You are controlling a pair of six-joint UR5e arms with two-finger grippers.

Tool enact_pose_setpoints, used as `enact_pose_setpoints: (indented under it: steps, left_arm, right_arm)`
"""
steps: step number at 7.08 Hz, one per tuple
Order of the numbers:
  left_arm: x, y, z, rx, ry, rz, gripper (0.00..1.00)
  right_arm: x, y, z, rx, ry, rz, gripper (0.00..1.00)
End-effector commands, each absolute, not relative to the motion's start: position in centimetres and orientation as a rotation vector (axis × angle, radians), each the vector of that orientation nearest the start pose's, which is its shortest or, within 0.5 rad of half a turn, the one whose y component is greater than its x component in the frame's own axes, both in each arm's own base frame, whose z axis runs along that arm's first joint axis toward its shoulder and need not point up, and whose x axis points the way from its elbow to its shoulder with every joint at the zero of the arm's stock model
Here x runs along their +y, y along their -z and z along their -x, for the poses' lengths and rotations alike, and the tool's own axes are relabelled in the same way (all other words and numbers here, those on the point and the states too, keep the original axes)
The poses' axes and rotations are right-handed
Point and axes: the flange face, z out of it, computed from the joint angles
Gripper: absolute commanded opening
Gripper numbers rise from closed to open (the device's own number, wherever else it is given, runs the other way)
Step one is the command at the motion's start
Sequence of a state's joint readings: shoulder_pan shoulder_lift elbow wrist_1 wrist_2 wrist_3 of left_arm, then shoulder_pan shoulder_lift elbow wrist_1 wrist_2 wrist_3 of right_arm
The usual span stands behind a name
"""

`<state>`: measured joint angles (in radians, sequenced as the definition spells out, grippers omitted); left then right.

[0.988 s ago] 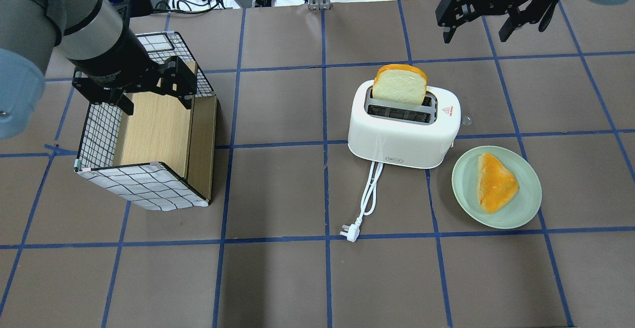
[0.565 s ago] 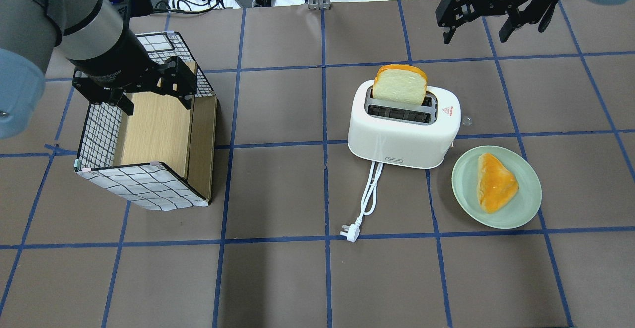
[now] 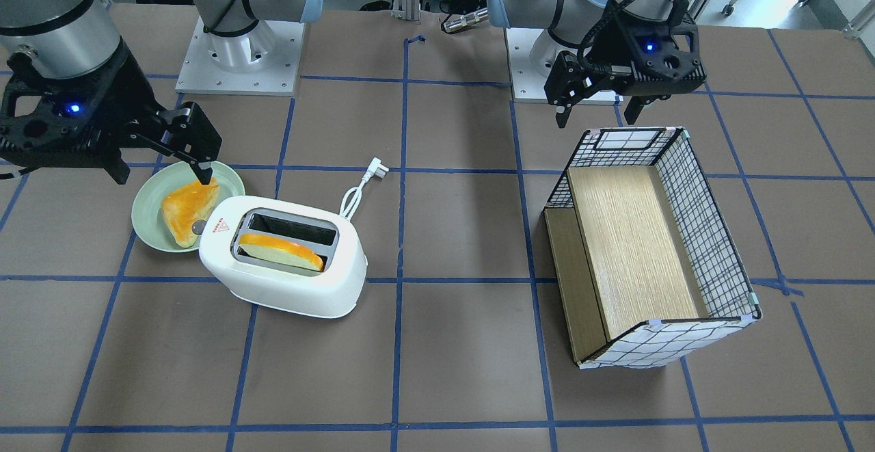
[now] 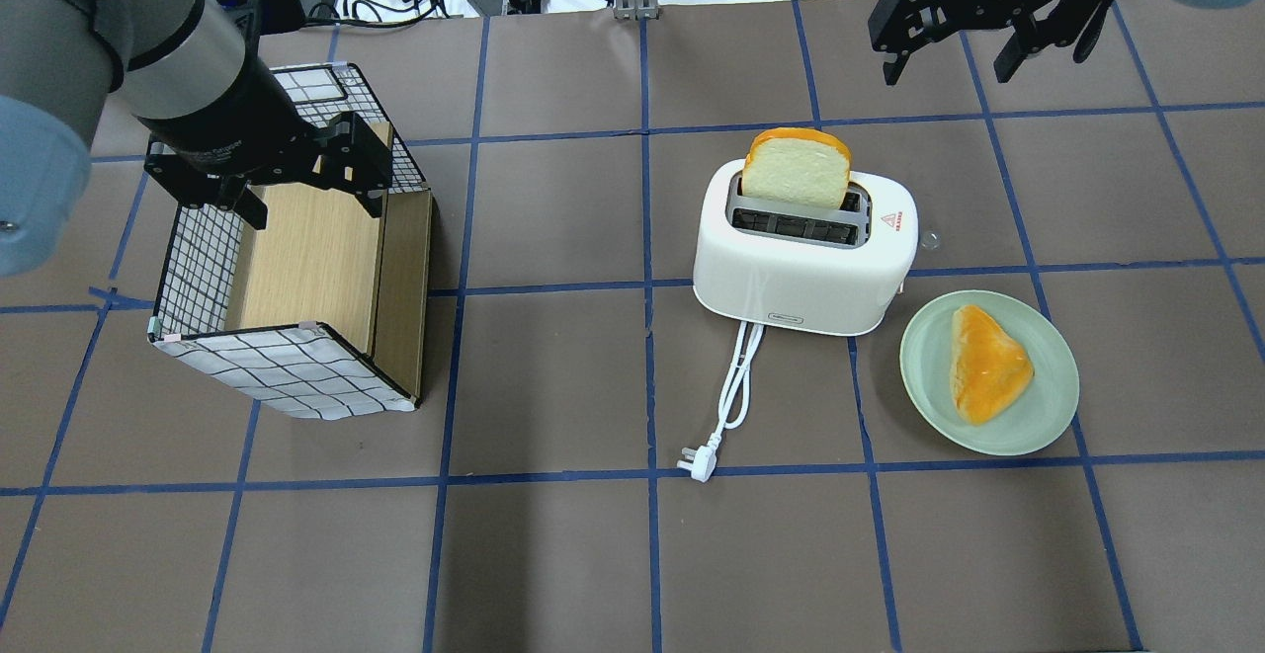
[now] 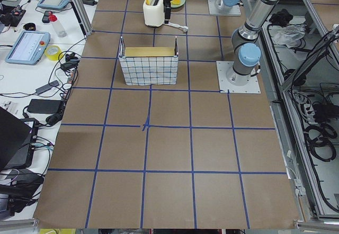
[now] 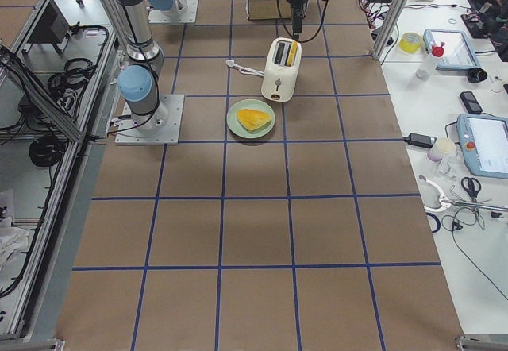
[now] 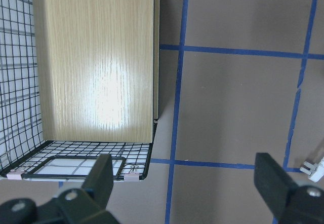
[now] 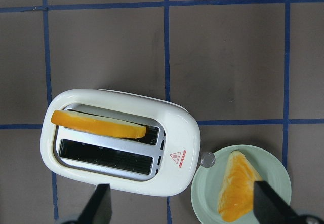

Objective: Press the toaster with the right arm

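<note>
The toaster (image 4: pixel 802 258) stands upright on the table, a bread slice (image 4: pixel 796 171) sticking up from one slot and its small grey knob (image 8: pixel 207 158) on the end just beside the green plate (image 4: pixel 1048 406). From where I stand, the right gripper (image 4: pixel 954 65) hangs well above the toaster toward that knob end, fingers spread wide and holding nothing, placed, I'd guess, to drop straight onto the knob. The left gripper (image 4: pixel 311 199), also spread and empty, sits over the wire basket (image 4: pixel 287 362) well off from the toaster's other end, likely just to keep clear.
</note>
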<state>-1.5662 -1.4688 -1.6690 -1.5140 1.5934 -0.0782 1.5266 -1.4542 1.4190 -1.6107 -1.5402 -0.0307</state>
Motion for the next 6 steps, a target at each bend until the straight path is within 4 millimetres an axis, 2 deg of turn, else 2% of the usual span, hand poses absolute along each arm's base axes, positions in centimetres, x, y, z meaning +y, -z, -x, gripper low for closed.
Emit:
enact_pose_setpoints:
  steps: [1,5,6]
  left_arm:
    - [-45.5,-49.4,12.9,3.117,0.097,0.130,1.00]
    - [-45.5,-49.4,12.9,3.117,0.097,0.130,1.00]
    - [-45.5,-49.4,12.9,3.117,0.097,0.130,1.00]
  right_arm:
    - [-55.3,-50.7,-11.2,3.111,0.121,-0.020,1.00]
    - [-55.4,-50.6,-10.9,3.113,0.114,-0.022,1.00]
    - [-55.6,-50.4,-10.0,3.123,0.113,0.060,1.00]
